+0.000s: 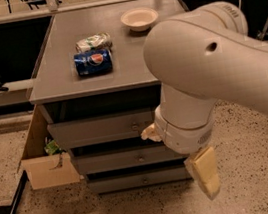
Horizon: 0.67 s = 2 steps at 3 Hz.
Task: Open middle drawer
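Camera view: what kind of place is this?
Likely an office or lab kitchenette: a drawer cabinet with a Pepsi can, snack bag and bowl on top, a box beside it. The gripper hangs before the middle drawer.

**One high view, looking down past my own arm**

I have a single camera, set high and tilted down at the front of the flat-topped grey three-drawer cabinet (58, 75). My bulky white robot arm (208, 67) sits very near the lens and fills the right side. Its cream two-finger gripper (178, 162), fingers apart, hangs before the drawer fronts at lower centre.
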Motion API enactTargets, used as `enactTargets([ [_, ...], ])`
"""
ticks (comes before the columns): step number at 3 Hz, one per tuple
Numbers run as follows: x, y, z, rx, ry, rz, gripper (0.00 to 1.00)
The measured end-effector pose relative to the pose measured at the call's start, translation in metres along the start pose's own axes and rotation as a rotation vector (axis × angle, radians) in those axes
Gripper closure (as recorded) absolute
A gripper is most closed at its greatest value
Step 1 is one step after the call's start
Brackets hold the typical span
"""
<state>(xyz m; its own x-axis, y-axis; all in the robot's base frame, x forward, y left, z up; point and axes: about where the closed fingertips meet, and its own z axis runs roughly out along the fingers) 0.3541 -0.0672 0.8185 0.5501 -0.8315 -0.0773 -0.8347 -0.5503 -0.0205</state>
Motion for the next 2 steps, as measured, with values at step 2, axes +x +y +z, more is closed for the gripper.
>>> enactTargets([
  [2,0.073,0.028,0.063,-0.050,-0.194,0.207,0.00],
])
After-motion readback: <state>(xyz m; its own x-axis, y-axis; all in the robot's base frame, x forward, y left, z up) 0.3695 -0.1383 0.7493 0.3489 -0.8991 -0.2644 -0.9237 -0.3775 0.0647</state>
